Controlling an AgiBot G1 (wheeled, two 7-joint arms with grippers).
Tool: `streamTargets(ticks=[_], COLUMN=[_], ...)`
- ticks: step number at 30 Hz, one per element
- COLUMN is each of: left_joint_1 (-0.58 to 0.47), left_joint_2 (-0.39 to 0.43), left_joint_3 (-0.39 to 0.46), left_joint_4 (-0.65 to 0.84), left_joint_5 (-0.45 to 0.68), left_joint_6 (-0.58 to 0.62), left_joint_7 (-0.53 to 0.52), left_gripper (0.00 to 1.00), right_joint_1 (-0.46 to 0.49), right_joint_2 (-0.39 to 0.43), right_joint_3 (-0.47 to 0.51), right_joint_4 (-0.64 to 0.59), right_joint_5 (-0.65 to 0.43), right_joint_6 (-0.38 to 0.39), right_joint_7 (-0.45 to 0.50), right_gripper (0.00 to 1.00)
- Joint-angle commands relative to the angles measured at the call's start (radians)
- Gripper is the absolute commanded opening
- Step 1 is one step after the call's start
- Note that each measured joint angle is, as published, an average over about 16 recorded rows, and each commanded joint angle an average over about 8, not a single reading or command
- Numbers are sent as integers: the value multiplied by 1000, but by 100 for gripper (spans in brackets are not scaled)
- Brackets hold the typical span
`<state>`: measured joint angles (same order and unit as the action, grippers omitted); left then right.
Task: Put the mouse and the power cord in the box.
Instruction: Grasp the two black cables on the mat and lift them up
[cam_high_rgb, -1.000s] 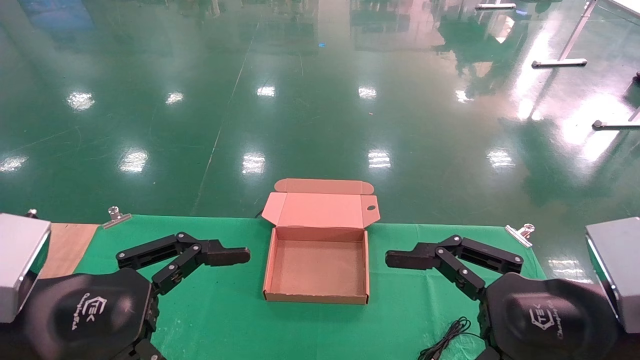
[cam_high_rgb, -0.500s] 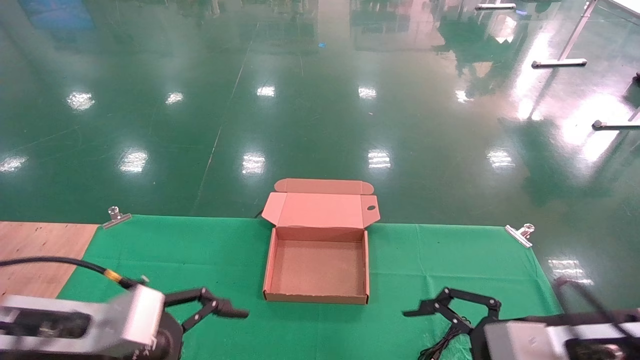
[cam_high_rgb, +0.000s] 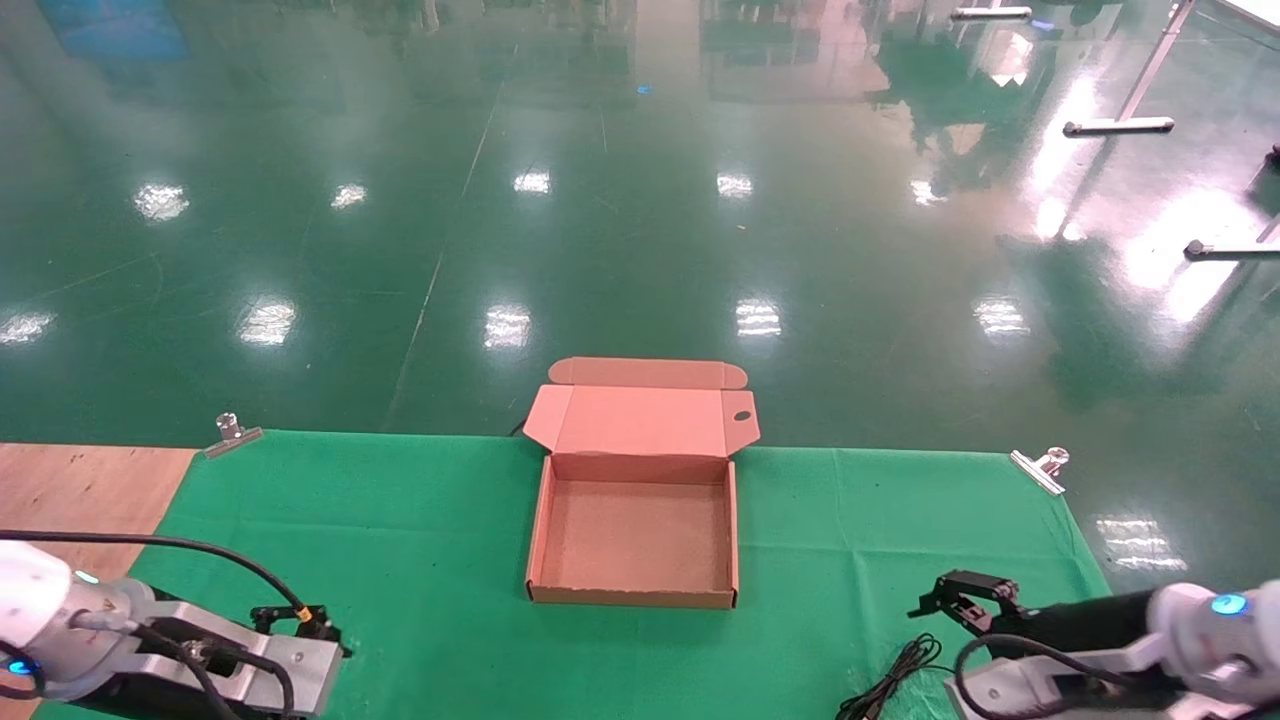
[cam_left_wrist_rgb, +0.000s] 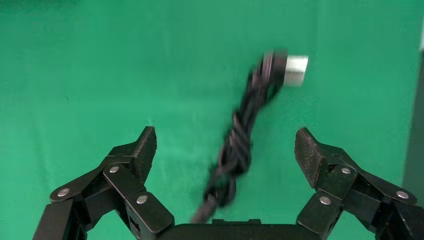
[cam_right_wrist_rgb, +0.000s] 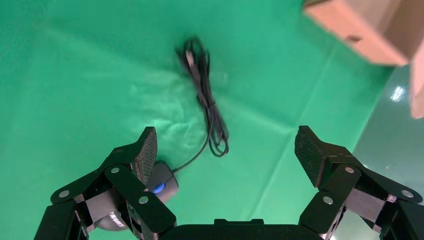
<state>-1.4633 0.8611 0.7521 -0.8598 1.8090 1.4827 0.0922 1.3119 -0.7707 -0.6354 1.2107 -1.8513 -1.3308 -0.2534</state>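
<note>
power cord (cam_left_wrist_rgb: 240, 145) on green cloth (cam_high_rgb: 420, 520), near-left of box (cam_high_rgb: 633, 540), long axis running out from left gripper (cam_left_wrist_rgb: 227, 150), fingers wide apart astride | mouse (cam_right_wrist_rgb: 162, 185) near-right of box, under right gripper (cam_right_wrist_rgb: 227, 150), fingers apart | box open, empty

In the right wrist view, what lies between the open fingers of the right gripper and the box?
The mouse's bundled thin cable on bare green cloth; the mouse sits by one finger of the right gripper, the box beyond.
</note>
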Motion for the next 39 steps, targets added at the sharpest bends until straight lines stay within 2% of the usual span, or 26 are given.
streamTargets(ticks=[1, 7, 14, 16, 19, 22, 23, 24, 27, 39], left_joint_1=[-16, -34, -55, -61, -72, -83, -86, -89, -98, -122], left_joint_2=[32, 107, 164, 173, 184, 192, 194, 197, 204, 230], left_joint_3=[28, 43, 43, 43, 44, 42, 41, 39, 36, 31], left_joint_4=[65, 290, 490, 536, 593, 640, 653, 665, 697, 781], left_joint_5=[55, 71, 66, 68, 70, 69, 67, 66, 61, 54], left_joint_6=[-14, -58, -107, -121, -140, -159, -164, -168, -177, -188], left_joint_7=[37, 153, 272, 300, 335, 363, 372, 380, 403, 452], left_gripper=[100, 100, 100, 100, 98, 62, 50, 37, 2, 0], right_joint_1=[1, 21, 62, 73, 90, 108, 115, 122, 139, 187], right_joint_2=[-26, -128, -245, -274, -309, -335, -342, -347, -360, -382], right_joint_3=[-22, -51, -69, -72, -74, -74, -74, -73, -72, -67], right_joint_4=[-32, -243, -463, -517, -591, -656, -677, -695, -746, -893], right_joint_5=[-60, -106, -105, -102, -97, -91, -89, -87, -81, -68], right_joint_6=[30, 112, 156, 164, 175, 180, 181, 181, 179, 175], right_joint_7=[-26, -146, -265, -293, -332, -368, -379, -390, -421, -519], right_gripper=[100, 100, 99, 84, 47, 10, 4, 0, 0, 0])
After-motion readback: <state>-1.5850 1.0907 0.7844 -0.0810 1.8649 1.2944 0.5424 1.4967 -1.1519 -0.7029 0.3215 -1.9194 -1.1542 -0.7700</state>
